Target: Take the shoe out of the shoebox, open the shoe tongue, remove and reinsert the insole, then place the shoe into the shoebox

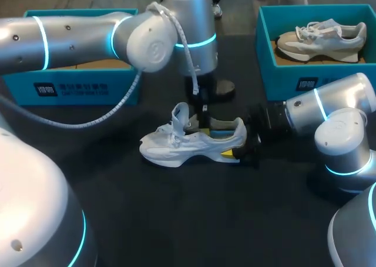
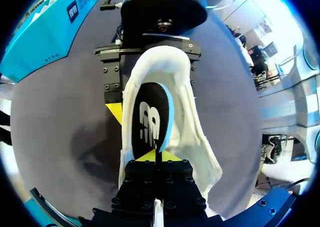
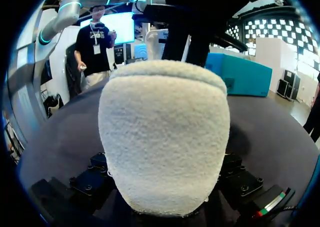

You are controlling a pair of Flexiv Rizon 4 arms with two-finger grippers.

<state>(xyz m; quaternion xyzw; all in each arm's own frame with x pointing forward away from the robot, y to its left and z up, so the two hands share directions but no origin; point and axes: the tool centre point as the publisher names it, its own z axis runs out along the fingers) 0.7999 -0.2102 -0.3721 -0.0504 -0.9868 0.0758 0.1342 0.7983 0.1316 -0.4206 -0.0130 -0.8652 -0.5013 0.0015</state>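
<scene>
Dark counter carries the white shoe, standing on its sole near the middle. My left hand reaches down into its opening, fingers pinched almost together on the black insole. My right hand clamps the heel from both sides.

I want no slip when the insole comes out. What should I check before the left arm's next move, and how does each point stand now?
1. Shoe out of the box, upright on the table: ok.
2. Right gripper shut on the heel: ok.
3. Tongue raised, opening clear: ok.
4. Left gripper down inside the shoe, at the insole: ok.
5. Left gripper's hold on the insole: cannot tell, the contact is too close to read.
</scene>
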